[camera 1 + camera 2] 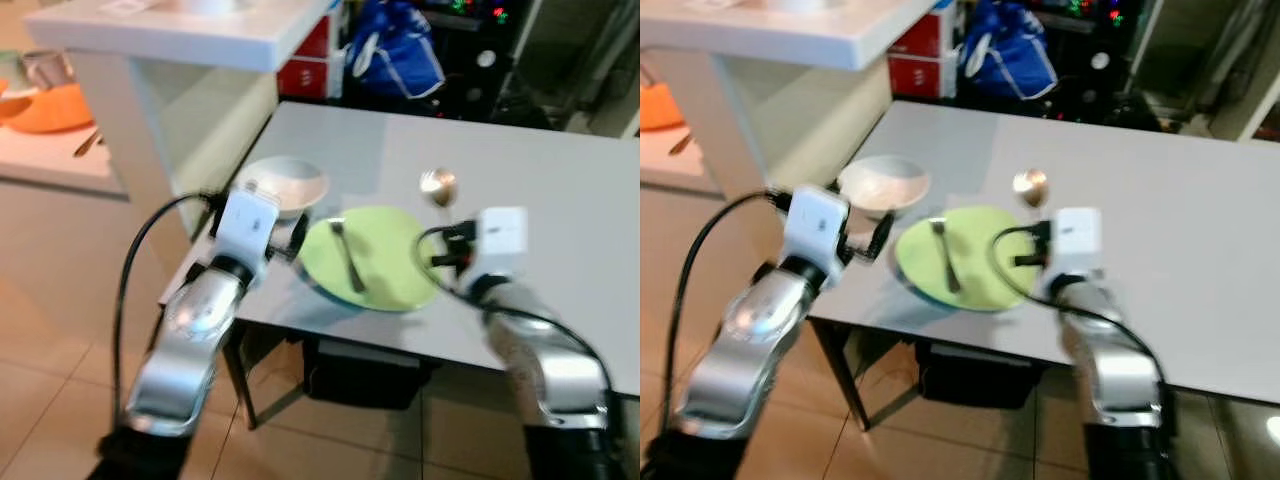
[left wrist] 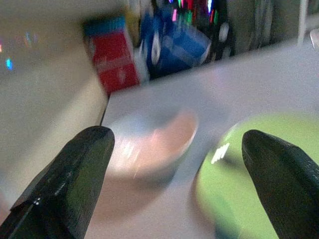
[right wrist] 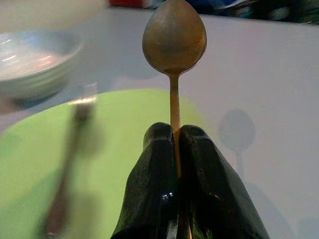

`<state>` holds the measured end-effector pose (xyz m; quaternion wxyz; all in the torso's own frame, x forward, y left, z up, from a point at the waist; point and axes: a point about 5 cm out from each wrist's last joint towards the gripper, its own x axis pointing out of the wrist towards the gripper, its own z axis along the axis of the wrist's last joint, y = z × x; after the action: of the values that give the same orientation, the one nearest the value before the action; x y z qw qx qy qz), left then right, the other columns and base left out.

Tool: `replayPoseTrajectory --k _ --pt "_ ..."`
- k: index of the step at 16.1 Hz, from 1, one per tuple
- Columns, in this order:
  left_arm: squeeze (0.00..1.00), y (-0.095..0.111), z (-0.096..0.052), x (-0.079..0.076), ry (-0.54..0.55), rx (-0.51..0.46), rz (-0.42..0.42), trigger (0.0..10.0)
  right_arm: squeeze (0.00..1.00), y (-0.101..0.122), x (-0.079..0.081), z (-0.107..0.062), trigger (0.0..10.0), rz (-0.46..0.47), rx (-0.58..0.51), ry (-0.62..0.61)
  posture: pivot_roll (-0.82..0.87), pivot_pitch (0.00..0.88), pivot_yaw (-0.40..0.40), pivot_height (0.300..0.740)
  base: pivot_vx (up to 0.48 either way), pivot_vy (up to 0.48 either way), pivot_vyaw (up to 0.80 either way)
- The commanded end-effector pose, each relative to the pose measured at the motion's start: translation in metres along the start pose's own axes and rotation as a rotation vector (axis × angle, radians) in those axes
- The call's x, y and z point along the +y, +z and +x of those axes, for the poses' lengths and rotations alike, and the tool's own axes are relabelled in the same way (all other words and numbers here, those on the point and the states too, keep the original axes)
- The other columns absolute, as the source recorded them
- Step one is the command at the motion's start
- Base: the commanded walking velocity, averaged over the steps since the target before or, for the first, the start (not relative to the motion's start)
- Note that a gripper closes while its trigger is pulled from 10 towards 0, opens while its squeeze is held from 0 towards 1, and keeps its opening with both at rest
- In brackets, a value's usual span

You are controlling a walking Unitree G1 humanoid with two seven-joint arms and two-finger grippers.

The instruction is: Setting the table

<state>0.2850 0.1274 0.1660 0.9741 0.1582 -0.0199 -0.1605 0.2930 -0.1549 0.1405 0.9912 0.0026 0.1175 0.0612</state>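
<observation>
A green plate [image 1: 385,258] lies near the front edge of the grey table [image 1: 560,200], with a fork [image 1: 347,255] resting on it. A white bowl [image 1: 287,183] stands just left of the plate. My right gripper [image 3: 174,142] is shut on the handle of a spoon [image 3: 174,40], whose bowl [image 1: 438,185] sticks up over the plate's far right rim. My left gripper [image 2: 174,149] is open, hovering at the table's front left corner, facing the white bowl [image 2: 149,144] and the plate [image 2: 239,184].
A white counter [image 1: 190,40] rises to the left of the table, with an orange bowl [image 1: 50,108] on a lower shelf beyond it. A blue bag [image 1: 395,55] and a red box [image 1: 310,65] sit behind the table. Tiled floor lies in front.
</observation>
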Motion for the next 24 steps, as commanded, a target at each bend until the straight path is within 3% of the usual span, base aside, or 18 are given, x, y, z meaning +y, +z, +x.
replayPoseTrajectory --k 1,6,10,17,22,24 --pt "0.00 -0.003 -0.001 -0.007 -0.042 0.021 0.006 10.0 0.00 0.001 -0.002 0.001 10.0 0.001 0.006 -0.001 0.01 0.000 -0.028 0.740 0.000 0.000 0.00" --pt "0.00 -0.005 -0.005 -0.002 -0.047 0.041 0.003 10.0 0.00 0.000 0.003 0.009 10.0 0.019 0.013 0.029 0.04 0.000 -0.047 0.740 0.000 0.000 0.00" --pt "0.00 -0.007 -0.010 -0.003 -0.083 0.061 0.002 10.0 0.00 -0.001 0.014 0.026 10.0 0.022 0.029 0.065 0.06 0.000 -0.061 0.740 0.000 0.000 0.00" --pt "0.00 -0.003 -0.024 -0.018 -0.246 0.070 -0.017 10.0 0.00 -0.016 0.014 0.075 10.0 0.011 0.098 0.050 0.10 0.000 -0.051 0.740 0.000 0.000 0.00" --pt "0.00 -0.003 -0.032 -0.019 -0.284 0.097 -0.009 10.0 0.00 -0.023 0.014 0.085 10.0 0.020 0.126 0.029 0.12 0.000 -0.047 0.740 0.000 0.000 0.00" --pt "0.00 -0.003 -0.034 -0.020 -0.297 0.112 -0.007 10.0 0.00 -0.033 0.018 0.087 10.0 0.025 0.184 0.042 0.12 0.000 -0.044 0.740 0.000 0.000 0.00"
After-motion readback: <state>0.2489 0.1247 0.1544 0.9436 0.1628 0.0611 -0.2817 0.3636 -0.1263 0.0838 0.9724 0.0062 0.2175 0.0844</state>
